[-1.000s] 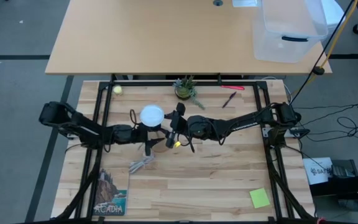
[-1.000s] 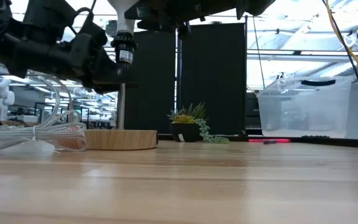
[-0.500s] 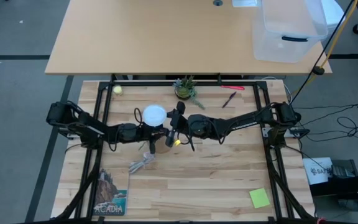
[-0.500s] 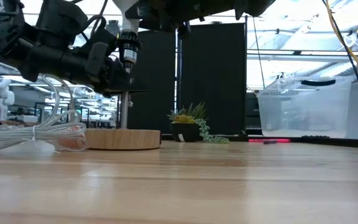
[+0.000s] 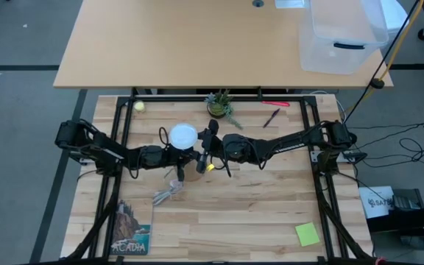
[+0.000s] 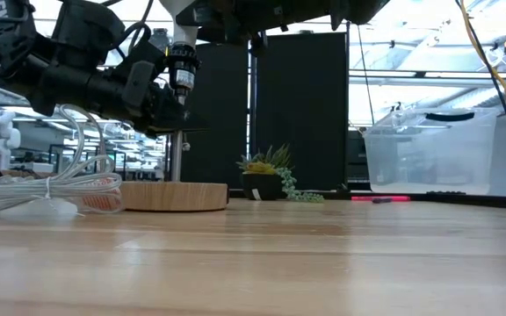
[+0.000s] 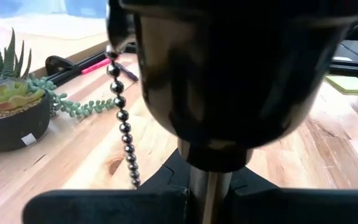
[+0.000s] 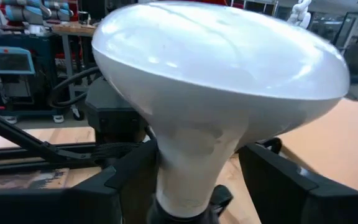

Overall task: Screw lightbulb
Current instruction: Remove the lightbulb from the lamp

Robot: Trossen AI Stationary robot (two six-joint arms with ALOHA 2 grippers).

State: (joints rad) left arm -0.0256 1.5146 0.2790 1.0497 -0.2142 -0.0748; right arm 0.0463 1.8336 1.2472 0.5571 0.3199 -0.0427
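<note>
**A:** What does the overhead camera give on the lightbulb?

**B:** The lightbulb (image 5: 182, 135) shows as a white disc near the middle of the table (image 5: 256, 206). The right gripper (image 5: 197, 144) reaches it from the right and the left gripper (image 5: 169, 154) sits just beside it on the left. A white cable bundle (image 5: 168, 194) lies on the wood nearer the front.

**A:** And from table height?

**B:** The bulb's pale neck (image 6: 183, 33) runs out of the top of the picture, straight above the black socket (image 6: 180, 72). The socket tops a metal post (image 6: 175, 158) rising from the round wooden stand (image 6: 174, 196). The left gripper (image 6: 167, 110) meets the post just under the socket. The right arm fills the top edge, and its fingers are hidden.

**A:** The left wrist camera?

**B:** The dark socket (image 7: 229, 74) fills the picture, the post (image 7: 207, 186) dropping between the left gripper's fingers (image 7: 104, 205), which pinch it on both sides. A bead chain (image 7: 122, 118) hangs beside it, with a potted succulent (image 7: 8, 106) beyond.

**A:** The right wrist camera?

**B:** The bulb's globe (image 8: 222, 74) looms close, its neck between the right gripper's two dark fingers (image 8: 278, 180), which stand open on either side.
</note>
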